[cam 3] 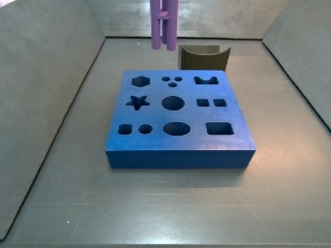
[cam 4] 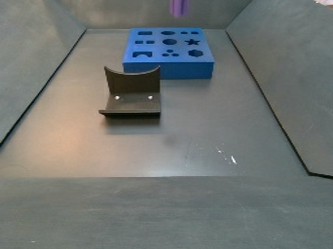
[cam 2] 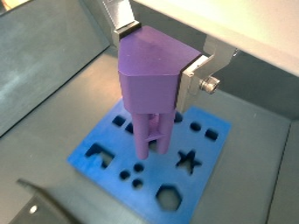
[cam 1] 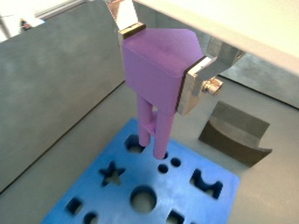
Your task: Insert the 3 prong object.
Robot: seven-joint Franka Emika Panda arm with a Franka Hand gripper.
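Observation:
My gripper (cam 1: 163, 57) is shut on the purple 3 prong object (cam 1: 158, 70), holding its wide top between the silver fingers (cam 1: 197, 83); both wrist views show this grip (cam 2: 160, 57). The object (cam 2: 146, 87) hangs upright with its prongs pointing down over the blue block (cam 2: 111, 144). In a wrist view the prong tips sit near the small round holes (cam 1: 173, 163). In a side view the prongs (cam 3: 163, 24) hang above the far edge of the blue block (cam 3: 195, 140), not touching it. Only the prong ends (cam 4: 181, 7) show at the top edge of a side view; the gripper is out of frame there.
The blue block (cam 4: 169, 60) has several shaped holes: a star, circles, squares. A brown curved block (cam 3: 204, 56) stands behind it, also seen in a side view (cam 4: 130, 94) and a wrist view (cam 1: 237, 131). Grey walls enclose the dark floor.

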